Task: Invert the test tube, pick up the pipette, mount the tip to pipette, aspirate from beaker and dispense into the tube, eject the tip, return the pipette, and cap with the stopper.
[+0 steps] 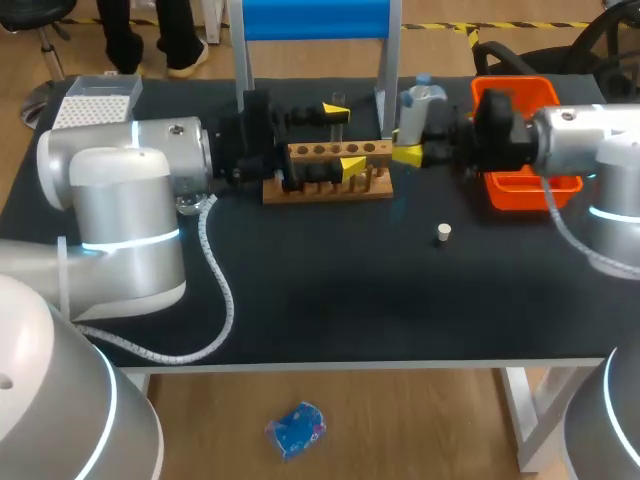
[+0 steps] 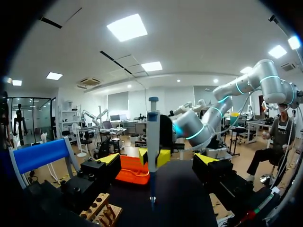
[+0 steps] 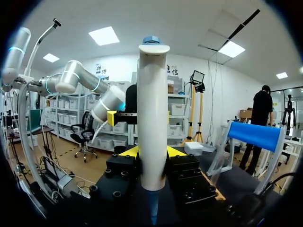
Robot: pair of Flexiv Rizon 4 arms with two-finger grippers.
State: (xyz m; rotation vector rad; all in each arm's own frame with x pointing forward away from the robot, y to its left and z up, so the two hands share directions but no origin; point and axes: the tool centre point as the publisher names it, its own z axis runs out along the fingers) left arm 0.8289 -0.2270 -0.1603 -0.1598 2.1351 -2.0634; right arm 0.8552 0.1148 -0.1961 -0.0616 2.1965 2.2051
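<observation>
My right gripper (image 1: 408, 152) is shut on the white and blue pipette (image 1: 420, 104), holding it upright just right of the wooden tube rack (image 1: 330, 186). In the right wrist view the pipette (image 3: 152, 118) stands between the right gripper's (image 3: 152, 153) fingers. My left gripper (image 1: 343, 138) hangs over the rack, open. In its wrist view the left gripper (image 2: 157, 160) has its fingers wide apart on either side of the pipette (image 2: 153, 137) without touching it. A small white stopper (image 1: 443, 234) lies on the black table. The test tube stands upright in the rack.
An orange bin (image 1: 520, 184) sits behind my right gripper at the back right. A white tip box (image 1: 95, 100) stands at the back left corner. A blue-topped stand (image 1: 310, 20) rises behind the rack. A white cable (image 1: 215, 300) loops across the left front.
</observation>
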